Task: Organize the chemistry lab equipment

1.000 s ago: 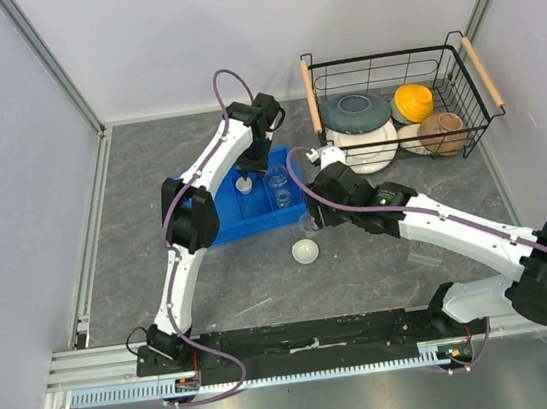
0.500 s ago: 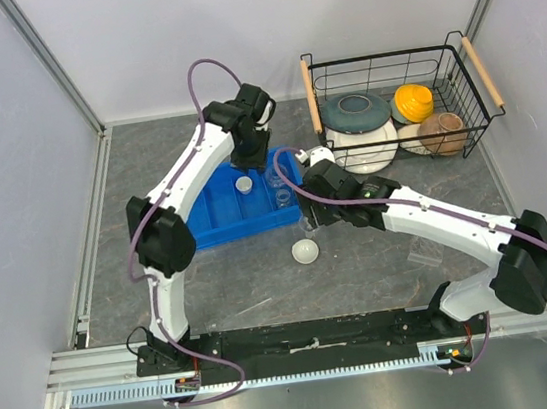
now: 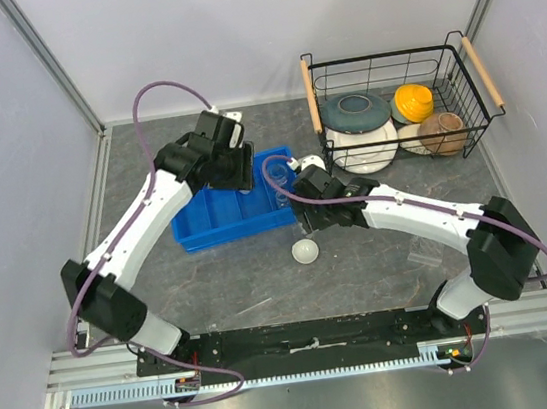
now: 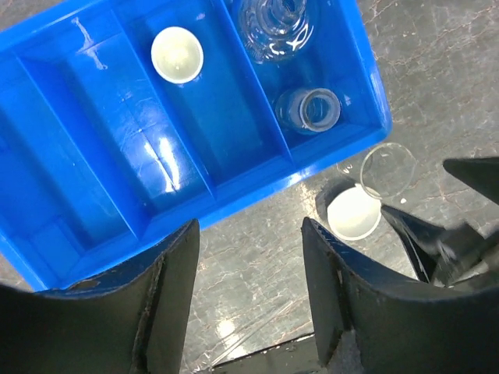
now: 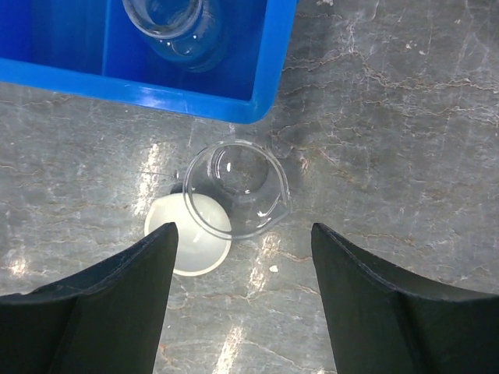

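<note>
A clear glass beaker (image 5: 234, 187) stands on the table just in front of the blue tray (image 5: 269, 78), touching a white round dish (image 5: 183, 238). My right gripper (image 5: 245, 304) hangs open above them, empty; in the top view it (image 3: 308, 218) is at the tray's near right corner, with the dish (image 3: 305, 251) below it. My left gripper (image 4: 249, 296) is open and empty above the tray's front edge. The tray (image 4: 93, 132) holds a tiny white cup (image 4: 177, 54), a glass flask (image 4: 277, 23) and a small beaker (image 4: 309, 109). No blue-capped tubes show.
A black wire basket (image 3: 456, 54) with large ceramic bowls stands at the back right. A faint clear plastic piece (image 3: 423, 255) lies on the table under the right arm. Walls close the table on the left, back and right.
My left arm has risen higher above the tray, leaving the tiny white cup in the tray. My right gripper has shifted slightly left, over the beaker.
</note>
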Robot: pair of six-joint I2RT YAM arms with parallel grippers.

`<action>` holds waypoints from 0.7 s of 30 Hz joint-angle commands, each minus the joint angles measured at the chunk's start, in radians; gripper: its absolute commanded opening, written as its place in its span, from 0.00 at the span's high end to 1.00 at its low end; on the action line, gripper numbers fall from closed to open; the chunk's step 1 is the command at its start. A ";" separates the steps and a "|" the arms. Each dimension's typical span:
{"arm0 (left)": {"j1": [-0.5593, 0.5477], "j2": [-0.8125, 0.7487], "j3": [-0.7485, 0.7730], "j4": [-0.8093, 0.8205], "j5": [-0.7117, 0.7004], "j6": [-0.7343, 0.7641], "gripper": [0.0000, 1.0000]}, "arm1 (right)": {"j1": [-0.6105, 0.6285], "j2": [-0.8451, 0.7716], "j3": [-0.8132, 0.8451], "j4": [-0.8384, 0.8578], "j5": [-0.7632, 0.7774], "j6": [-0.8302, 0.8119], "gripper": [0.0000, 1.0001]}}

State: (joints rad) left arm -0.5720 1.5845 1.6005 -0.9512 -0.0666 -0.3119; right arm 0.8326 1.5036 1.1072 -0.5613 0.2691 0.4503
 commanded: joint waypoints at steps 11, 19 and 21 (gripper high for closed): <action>-0.003 -0.449 -0.402 0.315 0.168 -0.058 0.09 | -0.079 0.079 -0.006 0.086 0.047 0.050 0.25; -0.003 -0.532 -0.459 0.293 0.200 -0.064 0.09 | -0.084 0.150 -0.001 0.123 0.016 0.059 0.26; -0.003 -0.547 -0.468 0.293 0.194 -0.067 0.09 | -0.084 0.159 -0.003 0.129 0.013 0.060 0.28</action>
State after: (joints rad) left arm -0.5716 1.0786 1.1557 -0.6968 0.1078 -0.3511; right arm 0.7494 1.6493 1.1030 -0.4774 0.2878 0.4908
